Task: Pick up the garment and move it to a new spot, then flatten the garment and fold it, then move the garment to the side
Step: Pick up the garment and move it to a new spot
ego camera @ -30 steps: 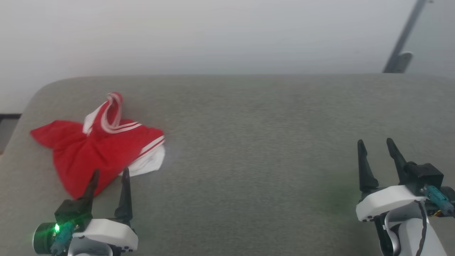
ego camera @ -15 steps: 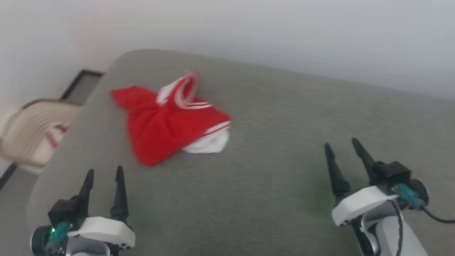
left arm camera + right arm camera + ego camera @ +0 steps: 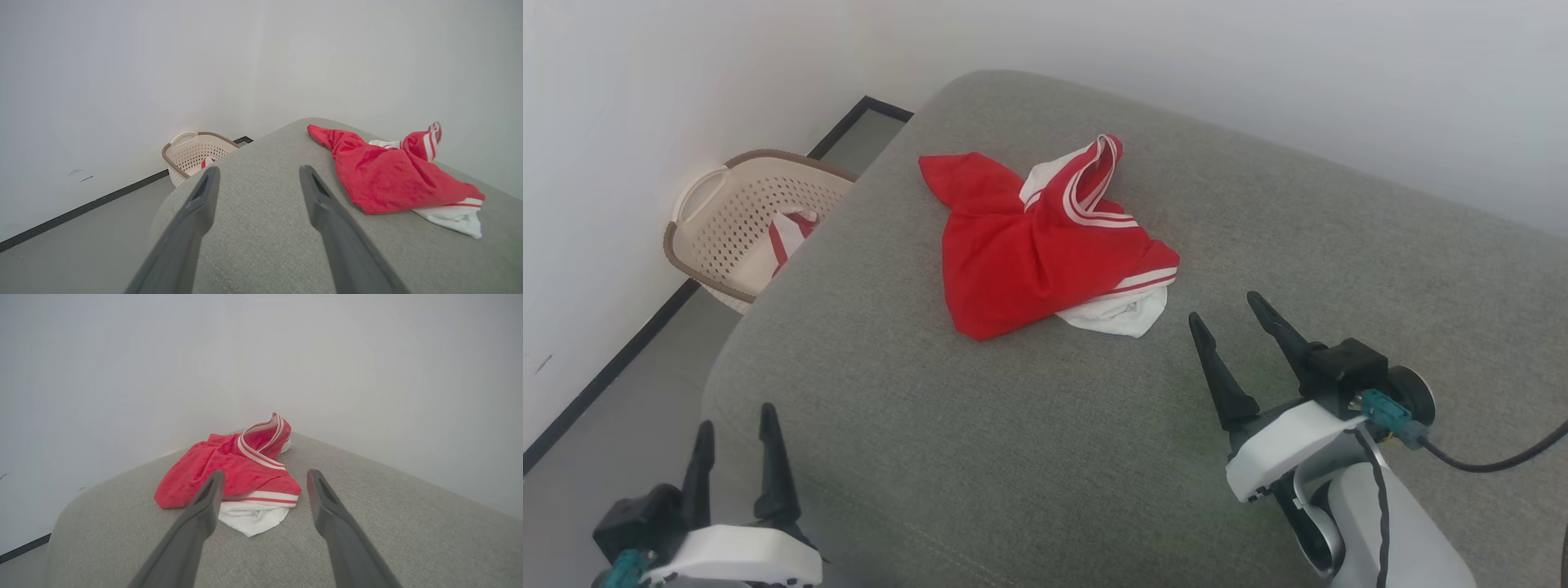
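Note:
The garment [image 3: 1033, 253], a bright red shirt with white sleeve cloth and red-white striped trim, lies crumpled near the far left corner of the grey cushioned surface [image 3: 1029, 425]. The left wrist view has the garment [image 3: 384, 175] to the right of my fingers; in the right wrist view the garment [image 3: 229, 469] lies straight ahead. My right gripper [image 3: 1223, 312] hovers open just short of its white corner. At the cushion's near left edge my left gripper [image 3: 734, 423] stands open, well apart from the cloth. Neither holds anything.
A cream laundry basket [image 3: 727, 229] with some red-white cloth inside stands on the floor by the wall, left of the cushion; it also appears in the left wrist view as the basket [image 3: 196, 153]. White walls close the far side. Bare cushion stretches to the right.
The head camera has swung left, bringing the basket and floor into view. My right gripper now points at the garment from close by. Both grippers stay open.

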Robot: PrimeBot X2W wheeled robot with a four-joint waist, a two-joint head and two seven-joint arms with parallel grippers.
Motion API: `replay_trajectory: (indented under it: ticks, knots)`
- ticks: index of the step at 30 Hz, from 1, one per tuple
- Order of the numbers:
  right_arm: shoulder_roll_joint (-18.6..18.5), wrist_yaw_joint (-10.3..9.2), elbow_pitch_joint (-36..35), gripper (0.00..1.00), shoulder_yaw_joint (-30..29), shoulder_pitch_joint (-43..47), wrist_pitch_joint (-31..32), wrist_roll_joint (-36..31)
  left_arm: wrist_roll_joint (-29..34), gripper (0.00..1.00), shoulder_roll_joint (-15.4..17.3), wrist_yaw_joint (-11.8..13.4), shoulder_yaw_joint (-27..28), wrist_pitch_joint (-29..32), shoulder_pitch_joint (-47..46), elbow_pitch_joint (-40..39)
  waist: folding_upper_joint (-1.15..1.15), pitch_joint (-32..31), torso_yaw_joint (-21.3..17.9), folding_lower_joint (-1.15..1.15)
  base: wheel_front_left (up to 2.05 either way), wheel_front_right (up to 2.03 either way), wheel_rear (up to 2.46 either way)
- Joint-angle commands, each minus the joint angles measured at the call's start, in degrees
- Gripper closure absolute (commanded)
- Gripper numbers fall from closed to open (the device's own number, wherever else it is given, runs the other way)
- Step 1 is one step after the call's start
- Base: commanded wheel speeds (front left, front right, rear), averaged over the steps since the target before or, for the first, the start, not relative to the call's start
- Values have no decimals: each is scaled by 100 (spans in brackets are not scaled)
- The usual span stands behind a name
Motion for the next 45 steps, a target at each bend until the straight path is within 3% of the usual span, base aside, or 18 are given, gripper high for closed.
replay_trajectory:
  ticks: [1,3,6,10,14,18,23,27,31,35,40,45]
  knots:
    - [-33,0,25,0,37,-77,-18,39,-41,0,-12,61,-44,-18,83,-62,0,16,1,0,0,0,0]
    - [-46,0,21,0,76,-93,-18,81,-59,0,-11,80,-120,-18,85,-82,0,25,-12,0,0,0,0]
    - [-56,0,-21,0,-3,-1,-18,116,30,0,-14,-102,-264,-18,-66,23,0,37,-67,0,0,0,0]
    - [-65,0,-109,0,-14,-120,-17,52,409,0,20,-362,-464,-17,-590,188,0,306,-468,0,0,0,0]
    - [-106,0,-203,0,-58,-246,-17,-11,700,0,340,-523,-853,-17,-1531,702,0,658,-917,0,0,0,0]
    - [-108,0,-254,0,-87,-374,-16,-49,617,0,771,-571,-1269,-8,-2699,1716,0,971,-1371,0,0,0,0]
    - [-34,0,-350,0,-97,-483,-16,-48,-148,0,1421,-576,-2009,590,-3909,2997,0,1248,-1936,0,0,0,0]
    - [24,0,-414,0,-119,-555,-14,-64,-1107,0,1826,-577,-2573,1697,-4523,3666,0,1449,-2319,0,0,0,0]
    - [104,0,-505,0,-163,-594,-15,-70,-2205,0,2243,-578,-2941,3028,-4871,3881,0,1640,-2654,0,0,0,0]
    - [147,0,-588,0,-195,-650,-14,-97,-2927,0,2605,-578,-3198,3945,-4972,3934,0,1847,-2917,0,0,0,0]
    - [188,0,-716,0,-264,-768,-14,-116,-3630,0,2763,-581,-3494,4733,-4880,3905,0,2170,-3172,0,0,0,0]
    - [218,0,-785,0,-278,-867,-14,-155,-3929,0,2792,-586,-3808,4945,-4777,3822,0,2347,-3274,0,0,0,0]
